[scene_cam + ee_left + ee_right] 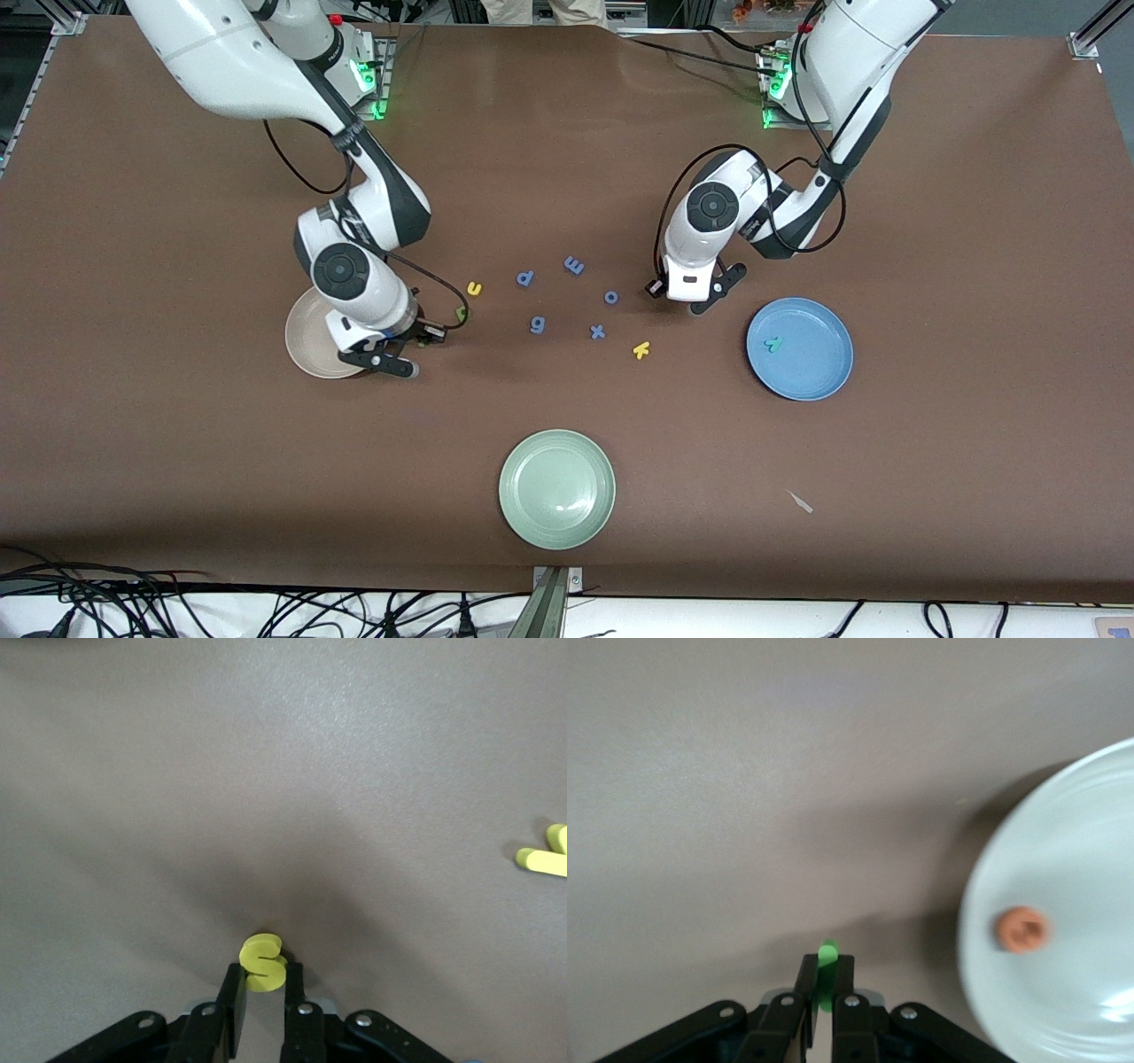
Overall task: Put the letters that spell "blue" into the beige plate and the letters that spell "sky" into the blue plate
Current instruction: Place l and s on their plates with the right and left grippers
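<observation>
- I log left gripper [263,992]: fingers pinched on yellow "s" [262,962]
- right gripper [827,997]: clamped on green bar "l" [827,967], beside beige plate [1090,797] holding orange "e" [1022,929]

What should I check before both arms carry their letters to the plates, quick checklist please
1. Left gripper shut on the yellow s: ok.
2. Right gripper shut on the green bar l: ok.
3. Beige plate holds only the orange e, with bare room: ok.
4. Blue plate holds only the teal y: ok.
5. Green l is lifted off the table: ok; yellow s: cannot tell.
</observation>
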`<state>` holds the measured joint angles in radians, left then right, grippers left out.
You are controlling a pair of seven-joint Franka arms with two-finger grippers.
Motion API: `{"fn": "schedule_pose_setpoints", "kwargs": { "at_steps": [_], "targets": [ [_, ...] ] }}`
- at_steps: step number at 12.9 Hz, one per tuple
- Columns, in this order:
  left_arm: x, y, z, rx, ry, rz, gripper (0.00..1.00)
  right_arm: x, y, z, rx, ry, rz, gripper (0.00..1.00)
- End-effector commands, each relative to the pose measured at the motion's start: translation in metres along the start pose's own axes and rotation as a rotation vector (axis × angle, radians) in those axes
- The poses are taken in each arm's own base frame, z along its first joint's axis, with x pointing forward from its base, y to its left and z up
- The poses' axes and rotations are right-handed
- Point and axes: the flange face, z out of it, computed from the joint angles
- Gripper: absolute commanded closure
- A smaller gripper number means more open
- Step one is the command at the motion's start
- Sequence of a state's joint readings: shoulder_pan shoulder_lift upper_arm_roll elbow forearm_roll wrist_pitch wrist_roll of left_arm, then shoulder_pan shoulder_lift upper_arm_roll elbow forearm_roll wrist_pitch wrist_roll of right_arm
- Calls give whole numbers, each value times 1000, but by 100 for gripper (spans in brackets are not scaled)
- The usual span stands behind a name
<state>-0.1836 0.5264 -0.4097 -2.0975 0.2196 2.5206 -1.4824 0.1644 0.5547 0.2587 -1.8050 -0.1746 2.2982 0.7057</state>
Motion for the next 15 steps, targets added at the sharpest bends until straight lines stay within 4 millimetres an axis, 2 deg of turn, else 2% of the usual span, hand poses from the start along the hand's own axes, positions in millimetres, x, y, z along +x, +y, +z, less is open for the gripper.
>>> {"fn": "schedule_pose_setpoints", "kwargs": {
  "at_steps": [1,3,4,5,6,7,8,9,10,11,12,13,14,15],
  "targets": [
    [5,-2,-40,-10,40,-5,99,1,37,-15,-46,-11,-109,100],
    [15,0,-71,42,68,27,99,5,76,2,-68,-18,-209,99],
    [28,-1,-82,80,68,68,99,5,99,18,-69,-10,-255,99],
    [49,-7,-92,124,58,110,99,4,118,32,-55,22,-289,94],
    [72,-18,-99,163,43,171,99,1,122,32,-47,40,-290,69],
    [95,-29,-104,173,29,239,99,1,121,32,-42,37,-275,32],
    [117,-39,-105,174,15,284,99,1,116,29,-26,34,-219,29],
    [140,-51,-104,173,0,322,99,-4,101,26,-14,26,-192,29],
    [165,-65,-104,171,-17,364,93,-9,90,23,-9,18,-162,29],
    [185,-78,-103,167,-31,406,55,-16,76,22,-1,13,-129,29],
    [198,-86,-105,161,-38,437,13,-26,55,19,18,13,-84,29],
    [201,-87,-109,157,-34,452,0,-33,39,19,28,8,-23,29],
    [197,-80,-116,145,-24,457,0,-42,24,21,39,0,27,29],
    [180,-64,-128,139,-31,476,0,-50,9,24,49,-10,52,29]
  ]
}}
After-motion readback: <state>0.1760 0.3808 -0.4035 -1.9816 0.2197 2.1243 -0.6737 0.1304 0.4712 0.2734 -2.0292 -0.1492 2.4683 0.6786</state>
